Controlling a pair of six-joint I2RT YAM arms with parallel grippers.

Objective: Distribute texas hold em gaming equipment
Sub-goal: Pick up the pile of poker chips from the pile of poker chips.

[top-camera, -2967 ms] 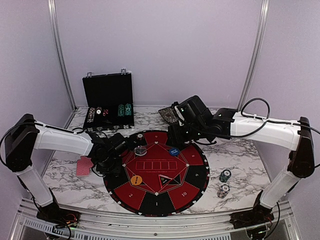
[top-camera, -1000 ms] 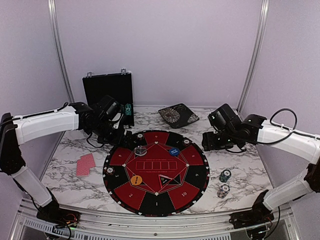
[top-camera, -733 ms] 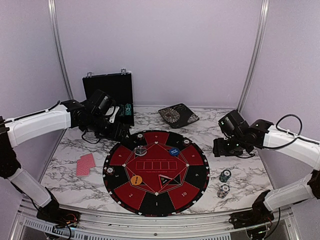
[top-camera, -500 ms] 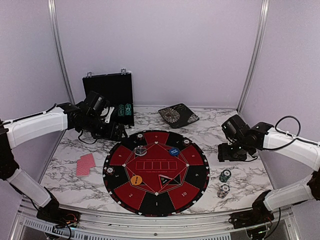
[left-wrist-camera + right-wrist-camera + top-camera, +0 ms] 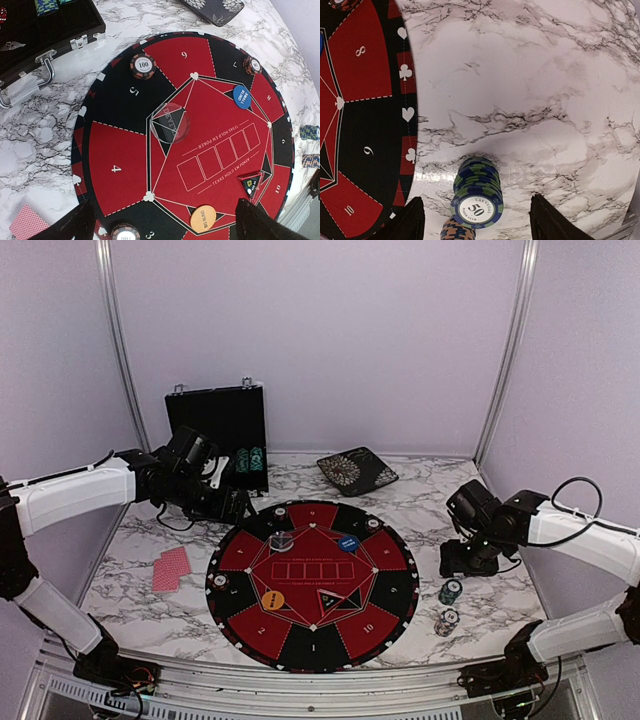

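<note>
Marble table (image 5: 420,502): round poker mat (image 5: 300,642) at centre
Cards: two red-backed cards (image 5: 171,568) flat left of mat, overlapping; long axes near-to-far, farther card's far end leaning left
Black hinged case (image 5: 215,420): open, far left; green chips (image 5: 249,459) inside
Chip stack (image 5: 476,192): upright, right of mat
Left gripper (image 5: 232,505): spread wide, empty, near case
Right gripper (image 5: 463,565): spread, empty, above stack; a second ago by mat's far-right rim

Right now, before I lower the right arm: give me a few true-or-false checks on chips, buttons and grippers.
The right gripper hangs open over the green 50 stack. True.
The blue small-blind button lies off the mat. False: it sits on the round mat.
The left gripper holds a card. False: it is open and empty; red-backed cards lie on the marble tabletop left of the mat.
The black case stands open. True.
</note>
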